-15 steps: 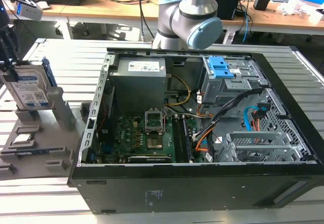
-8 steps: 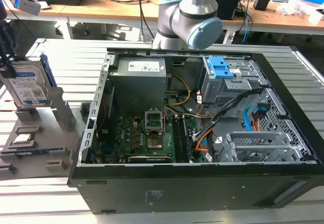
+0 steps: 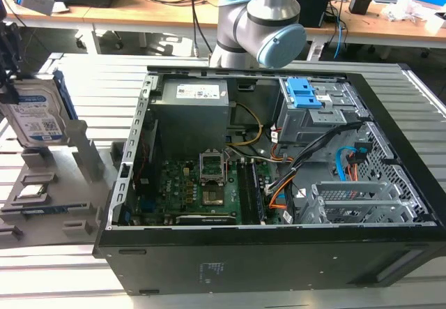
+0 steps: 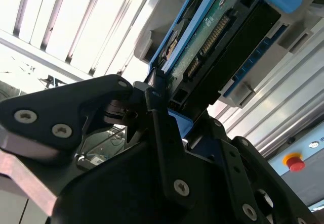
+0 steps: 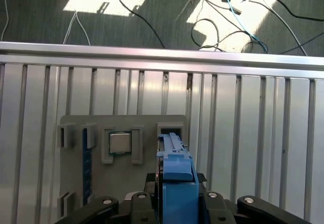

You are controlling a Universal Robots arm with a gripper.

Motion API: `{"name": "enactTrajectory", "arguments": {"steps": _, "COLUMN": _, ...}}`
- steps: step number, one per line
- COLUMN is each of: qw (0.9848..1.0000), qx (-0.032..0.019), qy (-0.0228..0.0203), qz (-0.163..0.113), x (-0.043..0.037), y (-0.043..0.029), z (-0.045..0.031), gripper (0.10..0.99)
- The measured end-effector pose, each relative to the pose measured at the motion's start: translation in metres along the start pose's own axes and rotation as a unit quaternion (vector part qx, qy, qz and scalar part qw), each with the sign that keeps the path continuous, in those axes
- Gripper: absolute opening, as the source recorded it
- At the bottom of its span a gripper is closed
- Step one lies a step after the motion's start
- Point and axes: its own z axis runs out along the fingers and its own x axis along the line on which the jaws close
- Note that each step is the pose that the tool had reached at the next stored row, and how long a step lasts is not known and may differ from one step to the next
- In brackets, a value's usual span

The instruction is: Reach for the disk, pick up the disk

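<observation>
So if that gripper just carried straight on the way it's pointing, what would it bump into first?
The disk: in the first wrist view it sits right at the gripper, directly in line. Beyond it lies the grey holder on the slatted table, though how far is unclear.

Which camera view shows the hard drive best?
The exterior view: the hard drive stands upright, label face visible. The second wrist view shows its circuit board; the first wrist view, its blue rail edge-on.
</observation>
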Motion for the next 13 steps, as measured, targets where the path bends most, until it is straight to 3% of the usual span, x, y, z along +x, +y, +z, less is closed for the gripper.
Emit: {"name": "enactTrajectory", "arguments": {"steps": 13, "qw": 1.0, "qx": -0.0004, "qy": 0.0058, "qz": 0.0, "x": 0.0006, "y": 0.0002, "z": -0.016, "gripper": 0.365}}
